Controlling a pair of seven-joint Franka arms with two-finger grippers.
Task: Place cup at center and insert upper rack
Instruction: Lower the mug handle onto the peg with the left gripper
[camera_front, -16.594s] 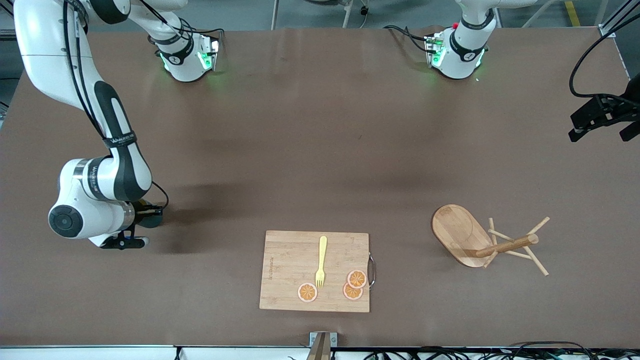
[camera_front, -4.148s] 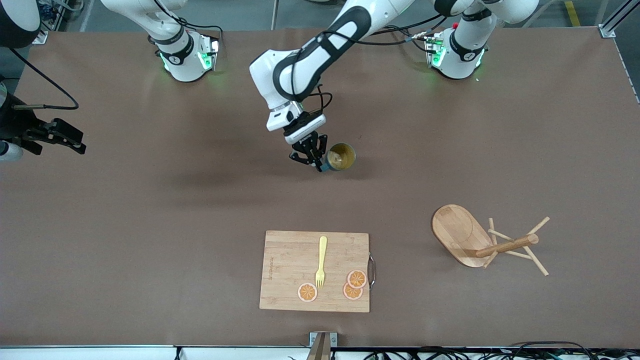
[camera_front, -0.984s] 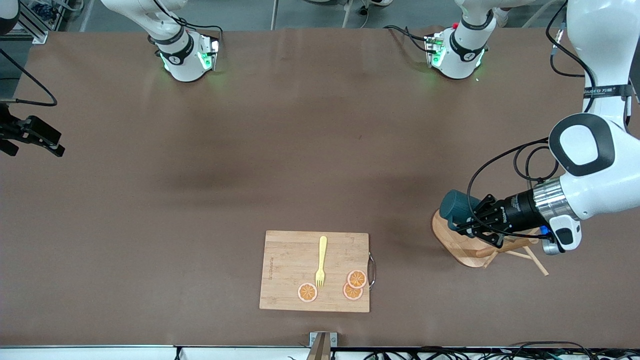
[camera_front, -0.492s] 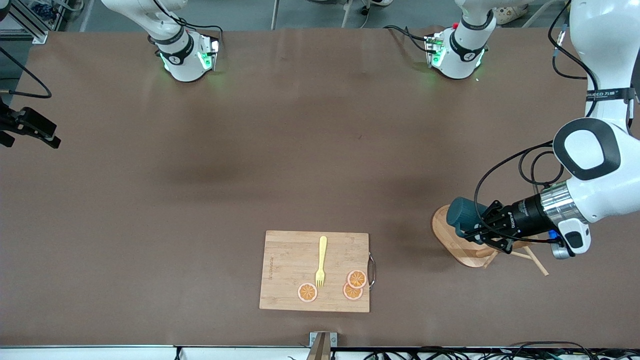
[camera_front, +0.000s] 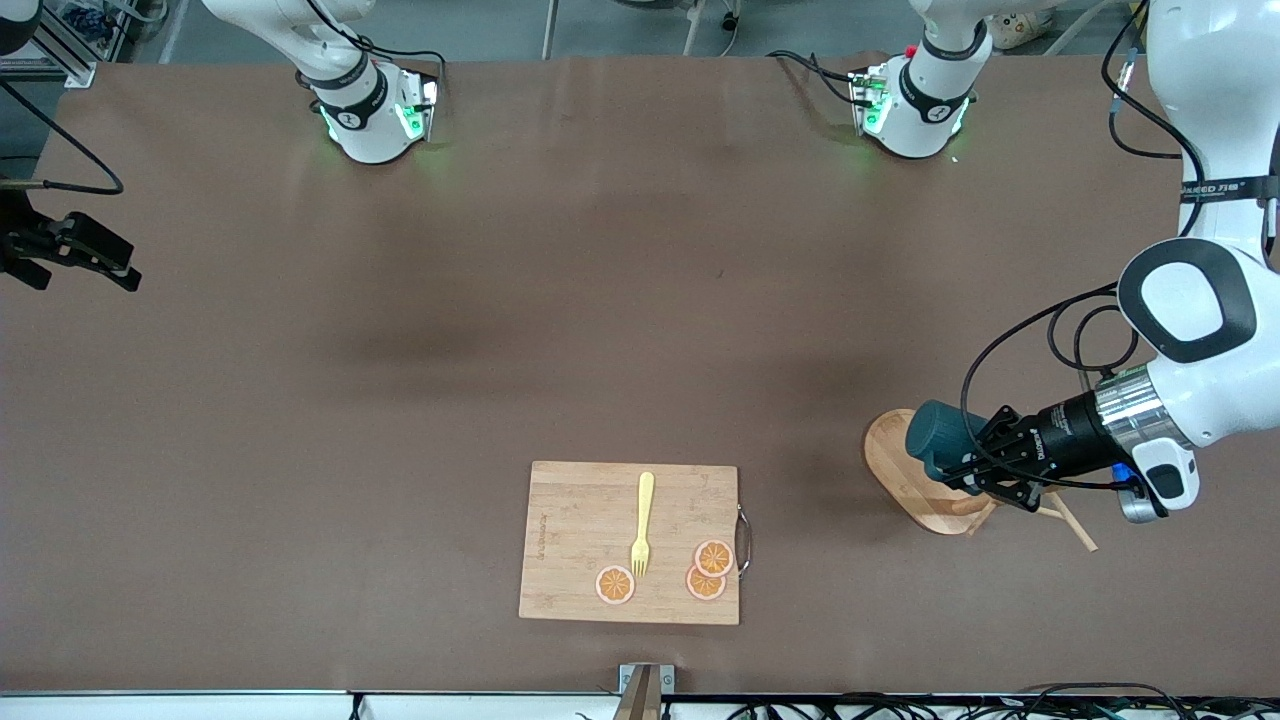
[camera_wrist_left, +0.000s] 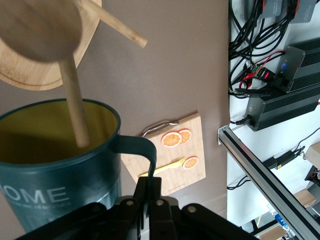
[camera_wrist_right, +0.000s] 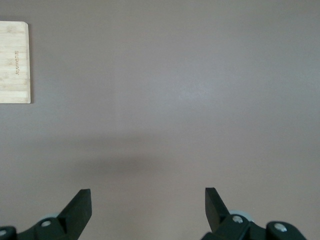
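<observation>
**While the mug tree stands upright, the cup is being hung on a peg**

With its fingers closed on the dark handle, the left gripper carries the teal cup tipped on its side over the oval bamboo base of the mug tree, which stands upright at the left arm's end of the table. From the left wrist view, the mouth of the cup faces the mug tree, and one thin peg already reaches into the yellow inside; whether the peg touches the cup wall is hard to judge from this angle. So the step in hand looks like threading the cup onto the rack, not setting it at the table's centre.

The next move likely calls for sliding the cup farther along the peg, keeping it in line with the peg, before the fingers let go of the handle. A tilt could push the loose rack across the table.

The right gripper waits over the right arm's end of the table, fingers spread wide and holding nothing. A bamboo cutting board with a yellow fork and orange slices lies nearer the front camera, untouched.
</observation>
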